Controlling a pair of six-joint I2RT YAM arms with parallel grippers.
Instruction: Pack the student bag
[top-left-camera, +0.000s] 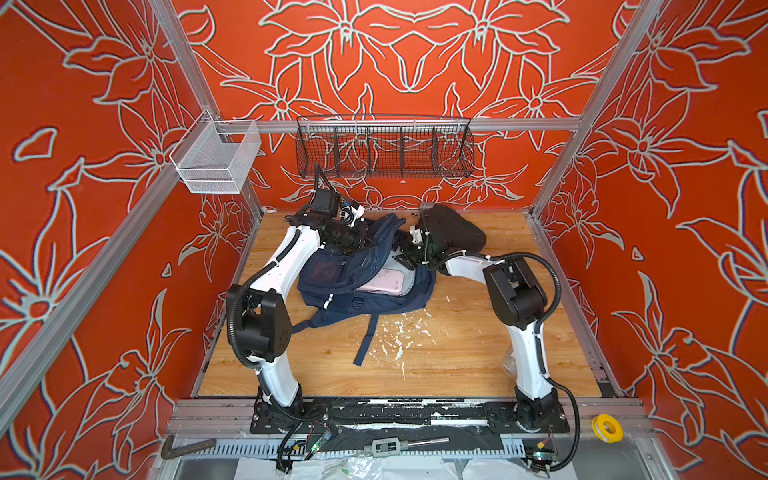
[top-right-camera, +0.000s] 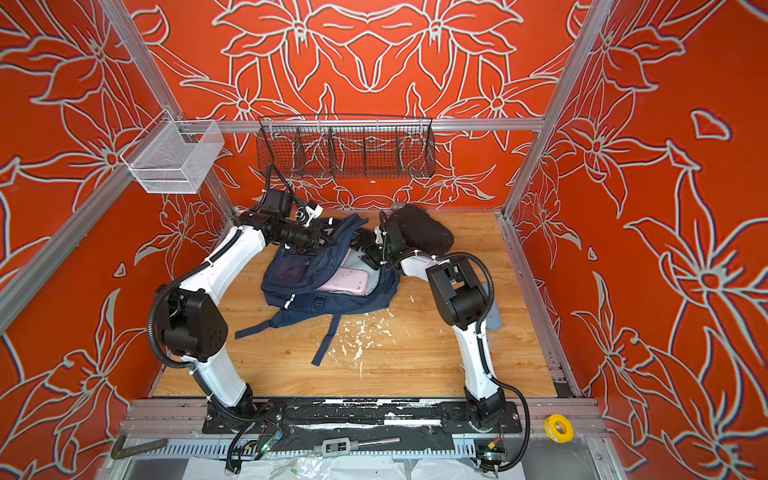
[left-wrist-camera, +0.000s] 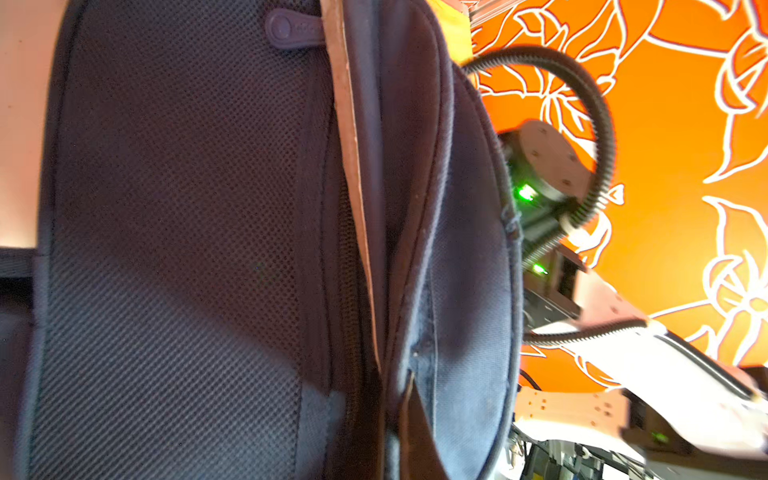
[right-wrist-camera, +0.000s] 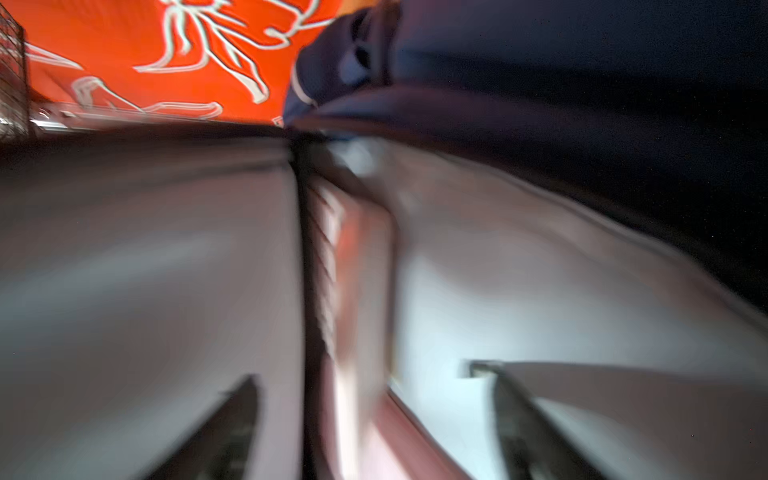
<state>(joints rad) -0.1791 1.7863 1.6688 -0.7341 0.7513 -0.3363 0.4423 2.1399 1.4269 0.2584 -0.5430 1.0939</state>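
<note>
The bag (top-left-camera: 324, 276) lies open just past the middle, toward 12 o'clock. The left claw (top-left-camera: 359, 241) is pinched shut on its flap, holding the mouth up. The right claw (top-left-camera: 403, 254) sits at the mouth, spread wide, holding nothing. If the flap slips, the mouth could flop onto that claw. Inside lies a flat pink thing (top-left-camera: 384, 283) (I cannot tell what). The black basket (top-left-camera: 384, 151) at 12 o'clock and white basket (top-left-camera: 216, 160) at 10 look empty.
</note>
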